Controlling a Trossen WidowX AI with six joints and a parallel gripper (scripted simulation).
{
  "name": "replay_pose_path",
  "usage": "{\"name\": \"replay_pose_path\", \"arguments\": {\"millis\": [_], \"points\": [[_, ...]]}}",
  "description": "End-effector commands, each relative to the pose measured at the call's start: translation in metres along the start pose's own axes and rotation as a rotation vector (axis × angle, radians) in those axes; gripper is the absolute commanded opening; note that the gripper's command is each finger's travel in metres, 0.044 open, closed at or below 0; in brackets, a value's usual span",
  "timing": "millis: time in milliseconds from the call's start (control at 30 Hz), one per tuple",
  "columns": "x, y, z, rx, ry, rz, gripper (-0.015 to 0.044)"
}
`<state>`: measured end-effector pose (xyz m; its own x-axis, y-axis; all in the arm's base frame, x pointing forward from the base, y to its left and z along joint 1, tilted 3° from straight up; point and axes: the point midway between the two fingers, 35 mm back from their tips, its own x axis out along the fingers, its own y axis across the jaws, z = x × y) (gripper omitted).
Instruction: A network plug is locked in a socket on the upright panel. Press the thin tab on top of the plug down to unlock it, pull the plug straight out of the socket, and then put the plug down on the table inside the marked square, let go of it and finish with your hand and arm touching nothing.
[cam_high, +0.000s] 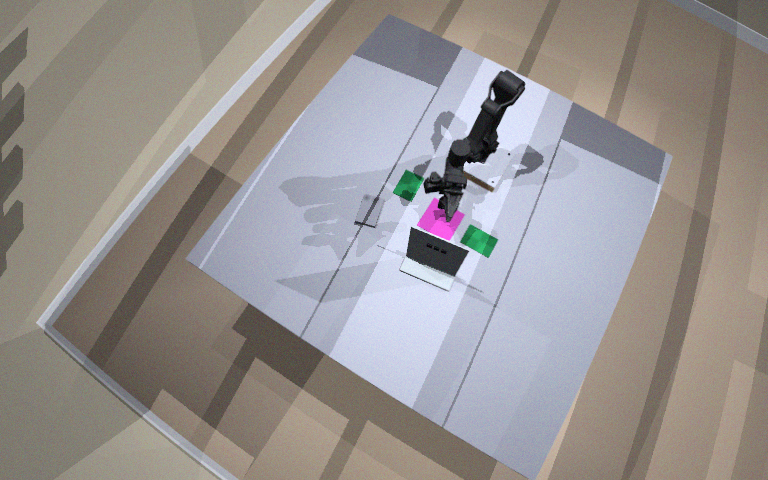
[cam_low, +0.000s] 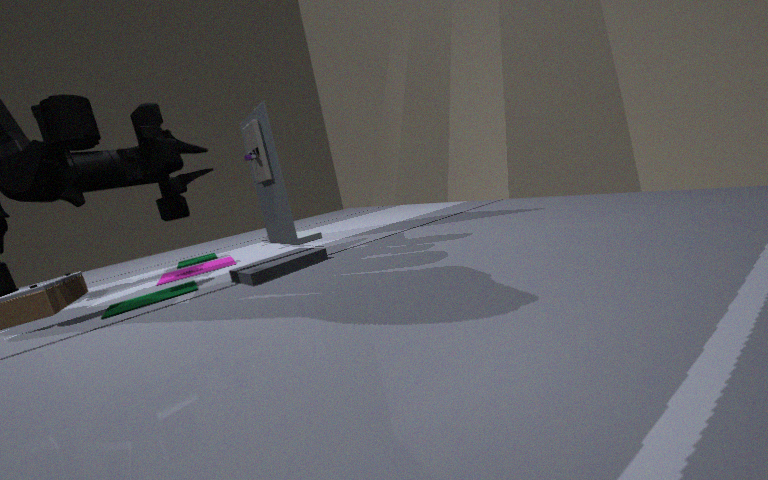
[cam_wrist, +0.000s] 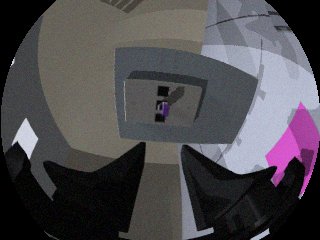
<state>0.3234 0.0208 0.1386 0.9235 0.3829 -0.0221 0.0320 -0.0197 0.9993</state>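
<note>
The plug (cam_low: 248, 156) (cam_wrist: 165, 109) is a small purple piece on the light socket plate (cam_wrist: 140, 102) of the upright grey panel (cam_high: 433, 261) (cam_low: 277, 209) (cam_wrist: 220, 120). It sits at the middle of three dark openings; its tab is too small to make out. My gripper (cam_high: 448, 218) (cam_low: 209, 159) (cam_wrist: 163, 148) is partly open and empty. It points at the panel, with a gap between the fingertips and the plug. A flat pink square (cam_high: 447, 230) (cam_low: 212, 266) (cam_wrist: 300, 135) lies on the table in front of the panel, below the fingers.
Two green patches (cam_high: 407, 183) (cam_high: 479, 240) (cam_low: 150, 300) (cam_low: 197, 260) lie on either side of the pink square. A low grey block (cam_high: 370, 209) (cam_low: 283, 267) lies off to one side. A brown-sided box (cam_high: 478, 180) (cam_low: 33, 305) lies near the arm.
</note>
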Motion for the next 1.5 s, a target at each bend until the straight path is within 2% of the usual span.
{"name": "replay_pose_path", "arguments": {"millis": [0, 1467], "points": [[0.013, -0.002, 0.004, 0.006, -0.002, 0.0, 0.0156], [0.076, -0.001, 0.02, 0.004, -0.002, 0.005, 0.0156]]}}
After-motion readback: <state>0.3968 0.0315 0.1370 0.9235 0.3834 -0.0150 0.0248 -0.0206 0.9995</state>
